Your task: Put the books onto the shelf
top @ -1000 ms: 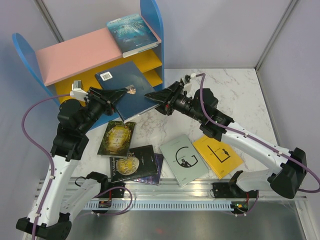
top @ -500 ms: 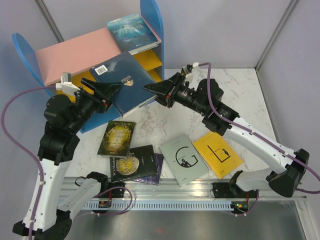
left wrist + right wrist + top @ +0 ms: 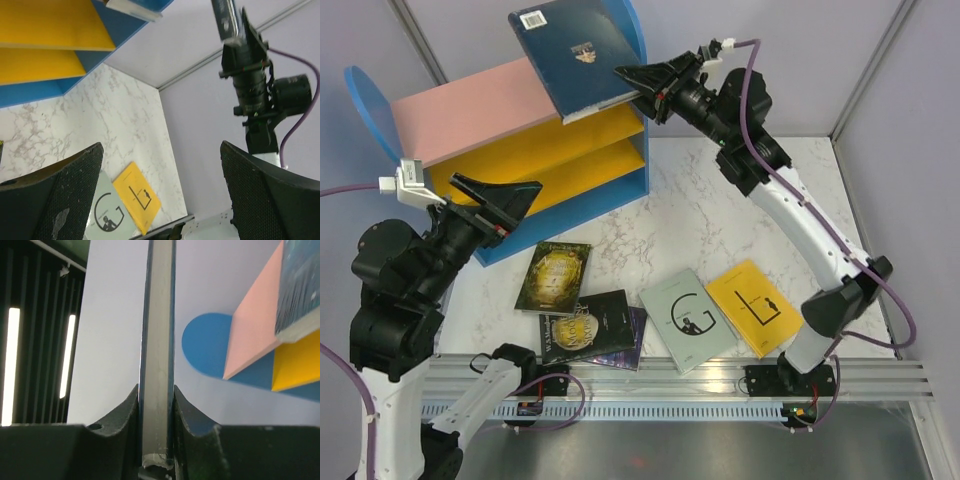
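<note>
Marble tabletop below; navy book edge-on in tight right jaws above shelf; left jaws wide apart, empty.

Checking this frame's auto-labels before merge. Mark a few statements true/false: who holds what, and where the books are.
1. The right gripper is shut on the navy book. True.
2. The left gripper grips the navy book too. False: it is open and empty, low by the front of the shelf, apart from that book.
3. The navy book rests on a yellow lower board. False: the right gripper holds it up over the pink top board.
4. The yellow book lies flat on the table beside the pale grey book. True.
5. The black book lies partly over the purple book. True.
</note>
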Motion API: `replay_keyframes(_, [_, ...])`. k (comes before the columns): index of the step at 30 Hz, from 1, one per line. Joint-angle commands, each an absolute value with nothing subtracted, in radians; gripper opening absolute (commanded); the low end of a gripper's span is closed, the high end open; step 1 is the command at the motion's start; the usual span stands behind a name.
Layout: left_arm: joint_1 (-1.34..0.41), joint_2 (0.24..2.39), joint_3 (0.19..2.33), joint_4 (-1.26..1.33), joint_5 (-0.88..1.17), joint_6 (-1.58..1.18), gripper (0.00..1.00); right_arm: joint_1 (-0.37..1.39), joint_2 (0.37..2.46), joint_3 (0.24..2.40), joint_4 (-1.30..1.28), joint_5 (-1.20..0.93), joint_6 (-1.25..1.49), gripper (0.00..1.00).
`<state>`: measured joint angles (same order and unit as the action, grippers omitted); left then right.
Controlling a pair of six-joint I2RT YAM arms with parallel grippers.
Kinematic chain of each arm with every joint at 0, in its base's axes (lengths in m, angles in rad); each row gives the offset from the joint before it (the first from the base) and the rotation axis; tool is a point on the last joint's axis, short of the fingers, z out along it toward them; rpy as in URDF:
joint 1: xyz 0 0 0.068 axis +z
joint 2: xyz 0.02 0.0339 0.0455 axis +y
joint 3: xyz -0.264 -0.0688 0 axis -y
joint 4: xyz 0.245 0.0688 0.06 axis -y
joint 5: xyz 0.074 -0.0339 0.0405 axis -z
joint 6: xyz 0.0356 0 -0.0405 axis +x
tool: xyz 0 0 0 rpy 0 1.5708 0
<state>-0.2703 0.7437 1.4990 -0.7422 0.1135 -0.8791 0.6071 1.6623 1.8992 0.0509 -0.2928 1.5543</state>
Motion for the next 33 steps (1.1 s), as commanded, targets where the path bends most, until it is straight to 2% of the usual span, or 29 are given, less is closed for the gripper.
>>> replay_keyframes(1, [-0.267, 0.761, 1.505, -0.828, 0.124, -0.813, 1.0, 0.589, 1.774, 2.156, 0.048, -0.321, 1.545, 0.0])
replay_keyframes(2, [-0.267, 0.761, 1.506, -0.853, 0.121, -0.813, 1.0, 0.586, 1.839, 2.251, 0.016, -0.315, 1.537, 0.0])
replay_keyframes(5, [-0.267, 0.755, 1.511, -0.885, 0.11, -0.811, 1.0, 0.571, 1.926, 2.351, -0.067, -0.287, 1.526, 0.0])
replay_keyframes(22, [-0.267, 0.719, 1.511, -0.919, 0.08, -0.762, 1.0, 0.492, 2.141, 2.485, -0.112, -0.204, 1.549, 0.01])
replay_keyframes(24, [-0.267, 0.722, 1.509, -0.919, 0.081, -0.761, 1.0, 0.492, 2.158, 2.484, -0.109, -0.212, 1.551, 0.1])
replay_keyframes(25, [-0.267, 0.721, 1.509, -0.919, 0.083, -0.756, 1.0, 0.494, 2.163, 2.482, -0.106, -0.219, 1.549, 0.31])
replay_keyframes(27, [-0.267, 0.723, 1.508, -0.92, 0.084, -0.753, 1.0, 0.494, 2.175, 2.477, -0.104, -0.236, 1.546, 0.56])
replay_keyframes(28, [-0.268, 0.724, 1.505, -0.92, 0.087, -0.752, 1.0, 0.492, 2.175, 2.473, -0.104, -0.241, 1.542, 0.91])
replay_keyframes(29, [-0.268, 0.724, 1.503, -0.92, 0.089, -0.752, 1.0, 0.492, 2.169, 2.456, -0.103, -0.245, 1.537, 0.98])
replay_keyframes(33, [-0.267, 0.733, 1.503, -0.922, 0.11, -0.75, 1.0, 0.488, 2.105, 2.357, -0.101, -0.262, 1.497, 0.98])
